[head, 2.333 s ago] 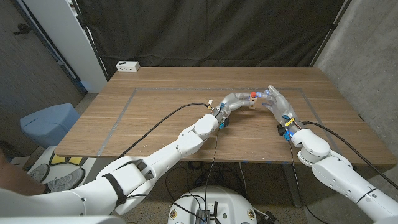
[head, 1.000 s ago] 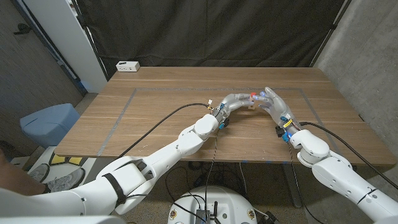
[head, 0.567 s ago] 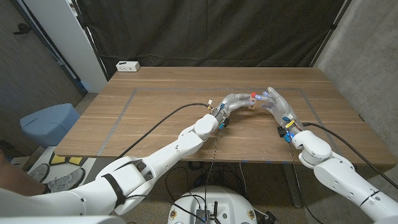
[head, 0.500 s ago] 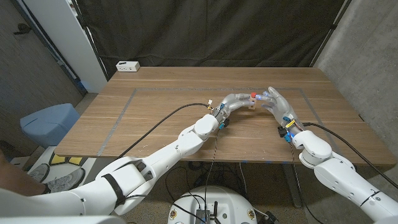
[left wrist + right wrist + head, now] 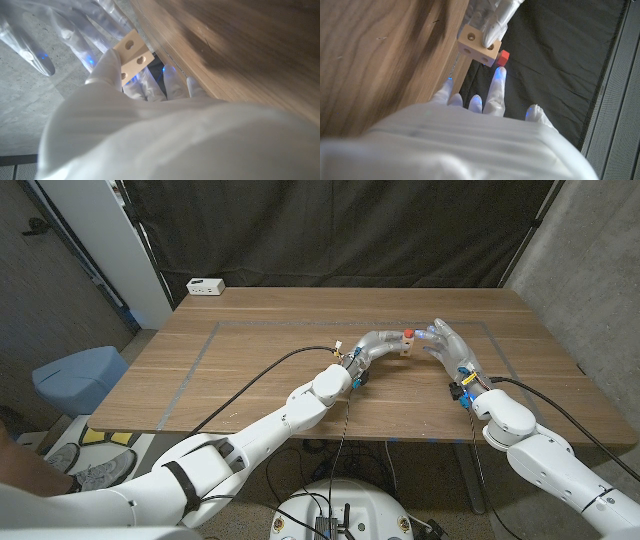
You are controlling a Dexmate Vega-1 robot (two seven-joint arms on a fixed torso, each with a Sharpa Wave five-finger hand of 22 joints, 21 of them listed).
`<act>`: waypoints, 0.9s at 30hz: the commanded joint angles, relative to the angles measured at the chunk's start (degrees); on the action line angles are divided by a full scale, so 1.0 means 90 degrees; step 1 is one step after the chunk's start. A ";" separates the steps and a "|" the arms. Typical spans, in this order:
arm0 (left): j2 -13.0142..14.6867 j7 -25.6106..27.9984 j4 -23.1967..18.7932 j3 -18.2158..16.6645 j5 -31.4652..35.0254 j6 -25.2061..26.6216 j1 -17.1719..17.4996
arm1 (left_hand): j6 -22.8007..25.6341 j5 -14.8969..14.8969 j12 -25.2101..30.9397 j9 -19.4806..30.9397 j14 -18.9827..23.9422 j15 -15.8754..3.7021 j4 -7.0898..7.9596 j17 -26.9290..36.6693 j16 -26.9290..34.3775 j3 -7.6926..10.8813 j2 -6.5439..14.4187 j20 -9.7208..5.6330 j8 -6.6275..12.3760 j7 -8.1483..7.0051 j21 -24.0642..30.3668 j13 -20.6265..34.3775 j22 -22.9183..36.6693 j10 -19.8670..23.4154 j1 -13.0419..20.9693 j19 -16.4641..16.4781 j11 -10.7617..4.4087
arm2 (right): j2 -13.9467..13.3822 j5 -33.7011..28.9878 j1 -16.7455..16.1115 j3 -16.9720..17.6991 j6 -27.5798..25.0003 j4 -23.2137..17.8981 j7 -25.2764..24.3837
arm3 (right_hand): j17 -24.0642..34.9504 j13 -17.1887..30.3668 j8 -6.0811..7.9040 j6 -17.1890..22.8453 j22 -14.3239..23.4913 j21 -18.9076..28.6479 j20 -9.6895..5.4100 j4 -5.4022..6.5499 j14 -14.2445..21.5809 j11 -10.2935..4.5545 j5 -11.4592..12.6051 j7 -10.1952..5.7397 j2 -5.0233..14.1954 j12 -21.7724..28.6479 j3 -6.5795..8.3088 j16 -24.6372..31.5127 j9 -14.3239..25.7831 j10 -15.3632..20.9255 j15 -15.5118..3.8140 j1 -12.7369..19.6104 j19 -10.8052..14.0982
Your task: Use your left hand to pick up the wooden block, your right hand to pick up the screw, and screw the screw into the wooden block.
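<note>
My left hand (image 5: 378, 341) grips the small wooden block (image 5: 404, 348) just above the table, right of the middle. In the left wrist view the pale block (image 5: 133, 52), with round holes in its face, is pinched between that hand's fingers (image 5: 107, 65). A red screw (image 5: 409, 333) stands in the top of the block; its red head (image 5: 504, 57) juts from the block (image 5: 479, 46) in the right wrist view. My right hand (image 5: 448, 347) hovers just right of the block with its fingers (image 5: 495, 97) spread, the index fingertip touching the screw but holding nothing.
The wooden table (image 5: 250, 370) has a thin rectangle outlined on its top. A white box (image 5: 205, 285) sits at the far left corner. Black cables (image 5: 270, 365) trail over the front edge along both arms. A dark curtain hangs behind the table.
My right hand has drawn slightly to the right, away from the block, leaving the red screw standing in it. The left hand and block have stayed put.
</note>
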 commanded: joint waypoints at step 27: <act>0.0032 0.0122 -0.0111 0.0010 0.0107 -0.0024 0.0046 | 0.0336 0.0034 0.0044 0.0027 0.0046 -0.0411 0.0048 -0.0001 0.0015 0.0094 0.0158 -0.0022 0.0061 0.0227 0.0026 0.0014 0.0032 0.0070 -0.0073 0.0069 -0.0013 | -0.0143 0.0258 0.0397 -0.0159 -0.0044 0.0349 0.0704 | 0.0093 0.0022 -0.0120 -0.1612 0.0020 -0.0133 0.0122 0.0143 -0.0932 0.0040 -0.0012 -0.0200 -0.0135 -0.0114 -0.0069 -0.0172 0.0020 -0.1364 0.0206 -0.0350 -0.0711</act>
